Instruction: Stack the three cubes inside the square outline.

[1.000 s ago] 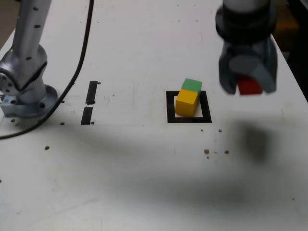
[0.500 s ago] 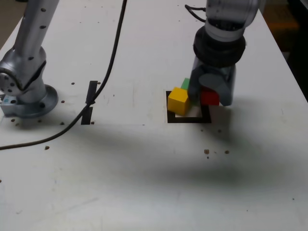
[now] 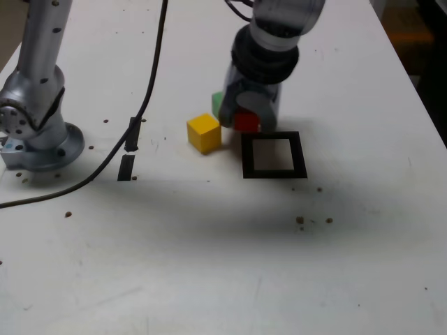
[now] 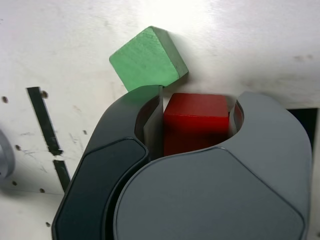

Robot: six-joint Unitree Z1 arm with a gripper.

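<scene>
- My gripper (image 4: 199, 95) is a little way open, parted by about the width of one cube; the red cube (image 4: 196, 117) sits between my fingers, with a pad against each of two opposite sides, so I judge it held.
- In the exterior view I have the red cube just above and left of the square outline (image 3: 248, 164), near the middle of the frame; the outline lies flat with no cube inside it.
- The yellow cube (image 3: 204, 134) is left of centre in that view, outside the outline; the green cube (image 3: 217, 104) is above it, partly hidden by my gripper; whether a finger touches the green one I cannot tell.
- All three look rigid, smooth and small; I expect them to be light, stiff and hard to crush, perhaps painted wood; the smooth faces could slip or swivel if I take them by edges or corners.
- Best hold: flat pads square on two opposite faces, around mid-height; firm but modest pressure should do.
- The green cube is turned at an angle to my fingers; I would need to line up with its faces first, or a closing finger could spin or shove it.
</scene>
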